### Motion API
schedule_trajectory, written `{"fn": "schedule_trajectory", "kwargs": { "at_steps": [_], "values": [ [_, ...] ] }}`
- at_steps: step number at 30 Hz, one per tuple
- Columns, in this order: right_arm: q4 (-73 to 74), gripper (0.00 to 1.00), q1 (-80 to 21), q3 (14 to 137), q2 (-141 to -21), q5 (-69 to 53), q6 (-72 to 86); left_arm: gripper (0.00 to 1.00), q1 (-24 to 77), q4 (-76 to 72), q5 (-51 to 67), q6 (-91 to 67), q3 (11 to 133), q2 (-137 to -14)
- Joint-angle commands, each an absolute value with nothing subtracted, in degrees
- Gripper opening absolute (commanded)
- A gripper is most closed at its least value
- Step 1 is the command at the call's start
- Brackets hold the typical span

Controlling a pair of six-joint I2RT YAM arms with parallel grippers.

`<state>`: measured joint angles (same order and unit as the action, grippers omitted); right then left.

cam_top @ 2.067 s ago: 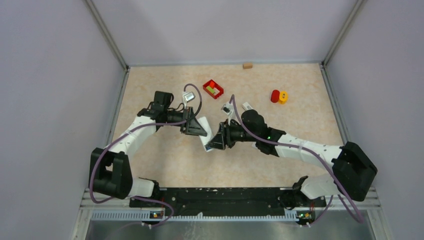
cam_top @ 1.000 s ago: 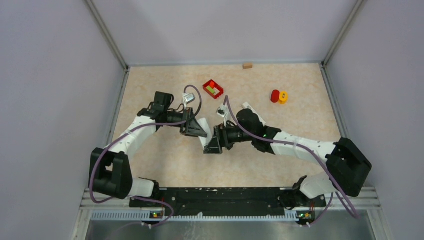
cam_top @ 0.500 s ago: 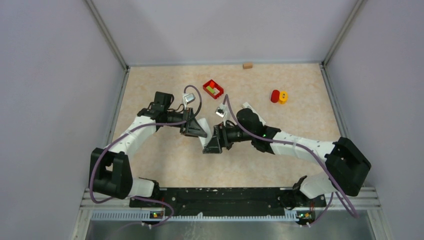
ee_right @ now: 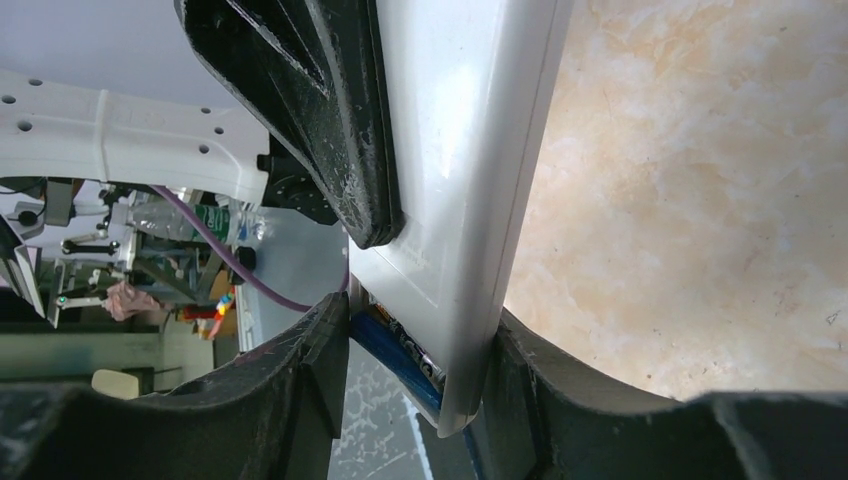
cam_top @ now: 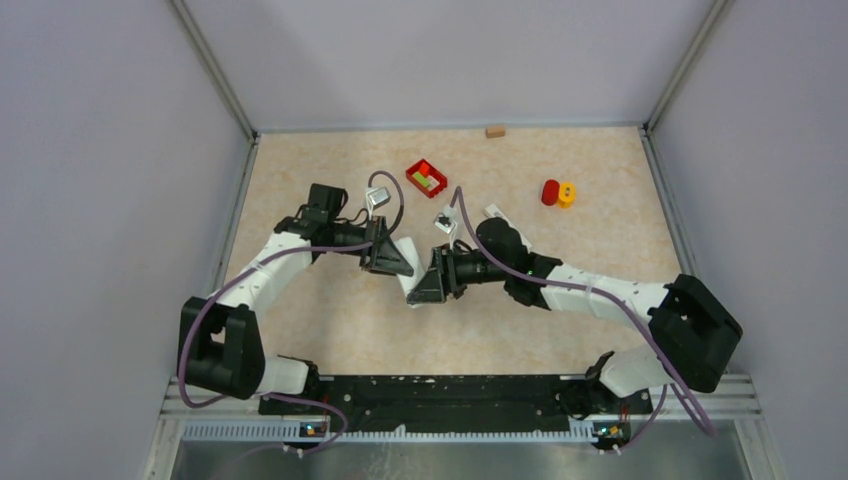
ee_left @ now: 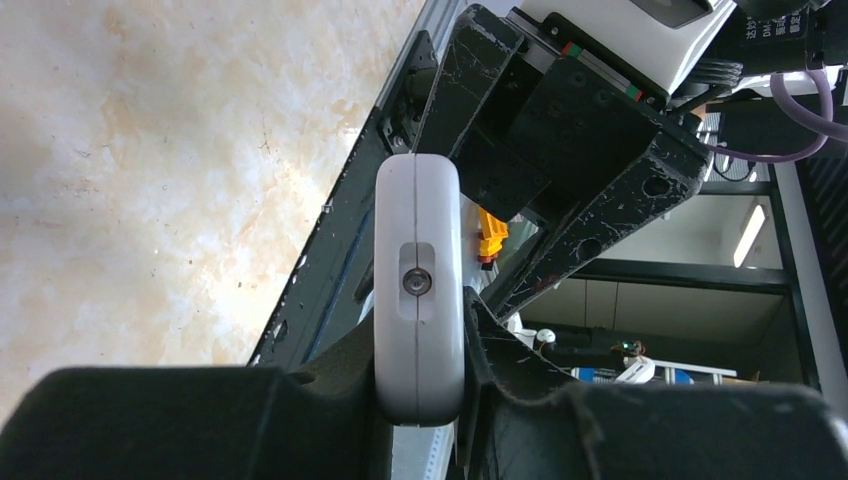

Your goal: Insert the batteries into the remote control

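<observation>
Top external view: a white, flat plastic remote control is held clear of the beige marbled worktop, near its middle, between the two arms. The left hand is clenched on the remote's farther end; the right hand meets its nearer end.

Left wrist view: the remote appears end-on, pinched across its thickness between the black fingers, with the right arm's black hand just beyond it.

Right wrist view: the remote's end lies tilted between the right hand's fingers. One finger touches its face; whether the hand is already clenched cannot be told. A narrow blue strip shows beside the remote's edge; whether it is a battery cannot be told.

No battery can be made out in the overhead view. On the far half of the worktop lie a small red box, a red cylinder touching a yellow piece, and a small wooden block.
</observation>
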<state>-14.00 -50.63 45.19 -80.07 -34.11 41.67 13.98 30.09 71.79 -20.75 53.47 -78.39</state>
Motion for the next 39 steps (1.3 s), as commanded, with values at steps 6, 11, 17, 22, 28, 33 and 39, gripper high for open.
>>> {"fn": "schedule_trajectory", "kwargs": {
  "at_steps": [6, 11, 17, 22, 28, 33, 39],
  "values": [
    [-19.8, 0.27, -50.7, 44.9, -80.0, -37.6, 38.6, 0.0, 14.2, 29.6, 72.2, -20.5, 55.4, -76.6],
    [-20.5, 0.22, -50.6, 44.6, -79.7, -38.7, 35.4, 0.0, 14.2, 29.7, 72.3, -20.6, 55.4, -76.6],
    [-19.0, 0.17, -50.7, 44.2, -79.3, -36.5, 31.0, 0.0, 14.2, 30.2, 72.0, -20.5, 55.4, -76.7],
    [-17.3, 0.13, -50.0, 44.7, -80.5, -37.1, 31.1, 0.0, 14.2, 30.4, 71.9, -20.3, 55.5, -76.7],
    [-19.6, 0.08, -48.9, 43.9, -81.1, -38.4, 34.0, 0.0, 14.2, 30.5, 71.9, -20.1, 55.4, -76.5],
    [-20.4, 0.07, -48.2, 42.8, -80.0, -36.7, 33.5, 0.0, 14.2, 30.6, 72.0, -20.1, 55.5, -76.5],
    [-17.0, 0.23, -48.2, 43.0, -78.3, -32.8, 28.8, 0.0, 14.1, 30.7, 72.0, -20.3, 55.6, -76.8]
  ]
}}
